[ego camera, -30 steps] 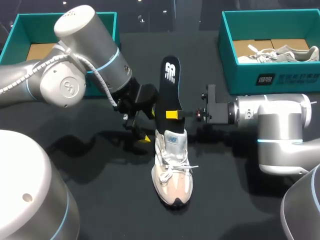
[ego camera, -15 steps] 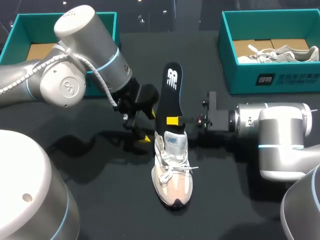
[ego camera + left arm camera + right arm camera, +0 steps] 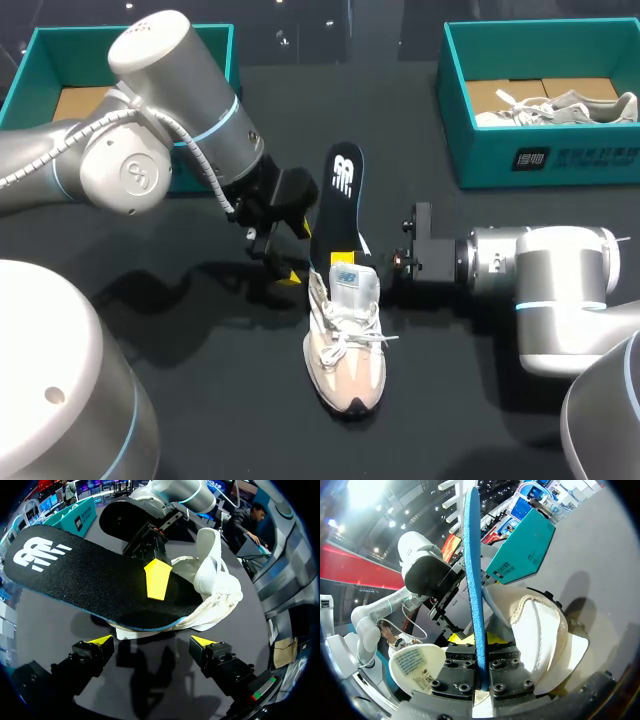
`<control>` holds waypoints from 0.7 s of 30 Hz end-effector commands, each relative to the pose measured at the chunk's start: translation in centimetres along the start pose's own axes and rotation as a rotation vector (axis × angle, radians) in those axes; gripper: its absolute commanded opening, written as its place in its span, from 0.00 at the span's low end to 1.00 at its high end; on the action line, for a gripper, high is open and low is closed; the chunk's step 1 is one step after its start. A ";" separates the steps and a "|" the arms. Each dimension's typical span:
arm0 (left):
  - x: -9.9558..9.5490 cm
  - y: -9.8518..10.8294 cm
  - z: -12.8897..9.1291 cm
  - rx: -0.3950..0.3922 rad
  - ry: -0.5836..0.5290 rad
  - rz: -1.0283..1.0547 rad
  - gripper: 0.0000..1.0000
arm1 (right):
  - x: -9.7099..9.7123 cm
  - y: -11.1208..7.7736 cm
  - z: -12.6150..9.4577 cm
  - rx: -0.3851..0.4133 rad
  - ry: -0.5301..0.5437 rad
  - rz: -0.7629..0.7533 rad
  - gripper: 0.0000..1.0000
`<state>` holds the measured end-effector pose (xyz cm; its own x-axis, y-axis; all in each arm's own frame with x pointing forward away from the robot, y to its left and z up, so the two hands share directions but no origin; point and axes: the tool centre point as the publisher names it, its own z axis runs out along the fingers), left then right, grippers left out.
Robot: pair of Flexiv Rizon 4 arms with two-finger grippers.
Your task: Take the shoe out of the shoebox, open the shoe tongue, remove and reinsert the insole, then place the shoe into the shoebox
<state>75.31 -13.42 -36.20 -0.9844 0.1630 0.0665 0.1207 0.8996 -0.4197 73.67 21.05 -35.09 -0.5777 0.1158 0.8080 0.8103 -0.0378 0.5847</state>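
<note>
Right gripper (image 3: pixel 481 672) pinches the black insole (image 3: pixel 338 205), lower end tucked in the shoe (image 3: pixel 345 340). My left gripper (image 3: pixel 152 641) hangs spread beside the heel.

Insole (image 3: pixel 338 205): black matt top with a fine rough weave look, white printed logo, blue foam edge. Shoe (image 3: pixel 346 335): cream mesh cloth upper, smoother pinkish-beige toe panels, white cloth laces, padded fabric tongue. Table (image 3: pixel 200 400): black, matt, faint sheen. Right shoebox (image 3: pixel 545 160) and left shoebox (image 3: pixel 130 35): teal card, matt, brown cardboard inside. Left arm (image 3: pixel 150 130) and right arm (image 3: pixel 555 275): smooth silver-grey shells, satin gloss. Left gripper (image 3: pixel 152 642): black matt body, fingertips (image 3: pixel 102 640) of smooth yellow plastic. Right gripper (image 3: pixel 480 662): black matt blocks, metal bolt heads.
</note>
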 end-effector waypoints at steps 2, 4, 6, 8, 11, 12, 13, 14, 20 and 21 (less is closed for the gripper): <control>0.1 0.1 0.0 -0.001 -0.001 0.001 1.00 | -0.3 -1.9 0.1 0.010 -0.008 0.018 0.00; 0.1 0.1 0.0 -0.001 -0.001 0.001 1.00 | -0.3 -2.1 0.0 0.015 -0.013 0.026 0.00; 0.1 0.1 0.0 -0.001 -0.001 0.001 1.00 | -0.2 -2.4 -0.1 0.017 -0.019 0.033 0.00; 0.1 0.1 0.0 -0.001 -0.001 0.001 1.00 | 0.0 -2.4 -0.2 0.011 -0.023 0.032 0.00; 0.1 0.1 0.0 -0.001 -0.001 0.001 1.00 | 0.4 -2.1 -0.5 -0.002 -0.030 0.012 0.00; 0.1 0.1 0.0 -0.001 -0.001 0.001 1.00 | 0.6 -2.0 -0.5 -0.005 -0.033 0.005 0.00; 0.1 0.1 0.0 -0.001 -0.001 0.001 1.00 | 0.7 -1.8 -0.6 -0.007 -0.032 -0.004 0.00; 0.1 0.1 0.0 -0.001 -0.001 0.001 1.00 | 0.9 -1.7 -0.6 -0.008 -0.031 -0.011 0.00; 0.1 0.1 0.0 -0.001 -0.001 0.001 1.00 | 1.4 -1.2 -0.6 -0.016 -0.025 -0.038 0.00; 0.1 0.1 0.0 -0.001 -0.001 0.001 1.00 | 1.5 -1.2 -0.6 -0.020 -0.021 -0.045 0.00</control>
<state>75.31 -13.42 -36.20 -0.9844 0.1631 0.0665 0.1207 0.8996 -0.4197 72.59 20.75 -34.40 -0.6096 0.1358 0.7810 0.7834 -0.0477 0.6197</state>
